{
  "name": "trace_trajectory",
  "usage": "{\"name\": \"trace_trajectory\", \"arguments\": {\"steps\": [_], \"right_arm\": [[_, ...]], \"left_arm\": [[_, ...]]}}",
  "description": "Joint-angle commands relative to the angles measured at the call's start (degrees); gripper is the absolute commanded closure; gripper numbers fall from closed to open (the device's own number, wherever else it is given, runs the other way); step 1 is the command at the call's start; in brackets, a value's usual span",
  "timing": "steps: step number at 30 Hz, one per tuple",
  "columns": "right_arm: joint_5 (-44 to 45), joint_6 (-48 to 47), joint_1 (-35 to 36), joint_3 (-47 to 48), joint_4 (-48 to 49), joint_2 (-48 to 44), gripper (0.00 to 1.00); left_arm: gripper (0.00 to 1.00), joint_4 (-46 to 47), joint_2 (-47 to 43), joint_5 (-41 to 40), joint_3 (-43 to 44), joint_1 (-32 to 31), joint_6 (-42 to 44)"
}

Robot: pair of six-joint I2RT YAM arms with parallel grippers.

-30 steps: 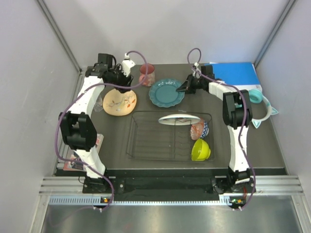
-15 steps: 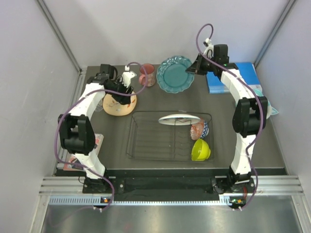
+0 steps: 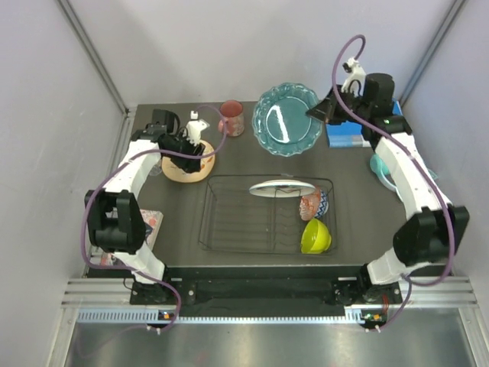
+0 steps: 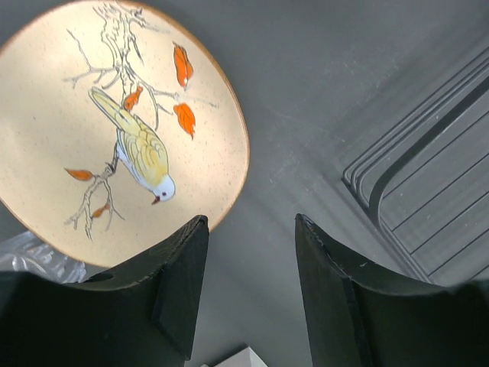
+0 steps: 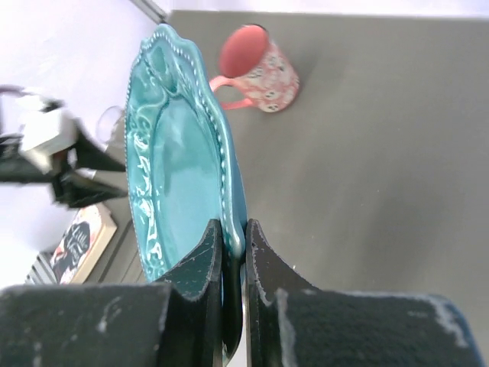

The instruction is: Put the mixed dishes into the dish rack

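At the near left edge of the dark grey table [image 3: 382, 229], a thin printed booklet [image 3: 151, 221], cover lettering too small to read in either view showing it. On the round cream-yellow plate [image 4: 114, 122], a painted yellow bird on a bare branch with orange leaves.

Within the shallow black wire dish rack [image 3: 229, 218], three pieces, all toward the right end: white plate with red marks [image 3: 281, 188] standing on edge along the far side, pink patterned bowl [image 3: 312, 204] tipped on its side just nearer, lime-green bowl [image 3: 315, 236] tilted by the near right corner.

Outside the rack, beyond its far left corner, the cream-yellow plate lying flat on the table, with a small clear glass [image 4: 34, 264] just beside its rim (mostly hidden behind a finger). Further back, between the two arms, a pink-red patterned mug [image 3: 231, 118], upright, mouth up.

Low over the table at that plate's edge, left gripper [image 4: 248, 245], fingers [image 4: 179, 290] spread, bare table showing in the gap; contact with the rim not clear.

Raised over the far right, right gripper [image 5: 233, 245], fingers [image 5: 271, 290] pressed onto the rim of the teal scalloped plate [image 3: 286, 119], pinching it from both faces; plate held face up, clear of the table. Under that arm, a blue binder [image 3: 348, 134] and, partly hidden, teal headphones [image 3: 377, 167].
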Motion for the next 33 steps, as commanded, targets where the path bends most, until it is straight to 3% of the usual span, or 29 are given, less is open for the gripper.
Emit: {"name": "trace_trajectory", "arguments": {"steps": [1,6,12,16,22,33], "right_arm": [[-2.39,-1.33,0.75,-5.11,9.16,-14.73,1.0],[0.77,-7.2,3.39,-10.05,4.24,-26.95,1.0],[13.59,-18.01,14.45,-12.52,-6.56,-36.63,1.0],[20.11,-21.89,20.88,-15.94,-7.55,-43.91,1.0],[19.94,-28.57,23.17,-22.01,-4.73,-52.53,1.0],[14.76,-41.67,24.66,-23.25,-8.5,-55.89,1.0]], "left_arm": [[0.46,1.01,-4.59,-0.43,-1.3,0.93,-0.37],[0.46,0.75,-6.18,-0.34,-2.18,1.1,-0.81],[0.46,-0.31,-7.67,-1.22,-3.05,1.1,-1.69],[0.46,-0.39,-9.43,-1.83,-4.28,1.1,-1.78],[0.46,-1.36,-10.22,-3.86,-5.34,1.1,-1.95],[0.46,-1.27,-10.14,-5.7,-6.57,1.1,-2.57]]}}
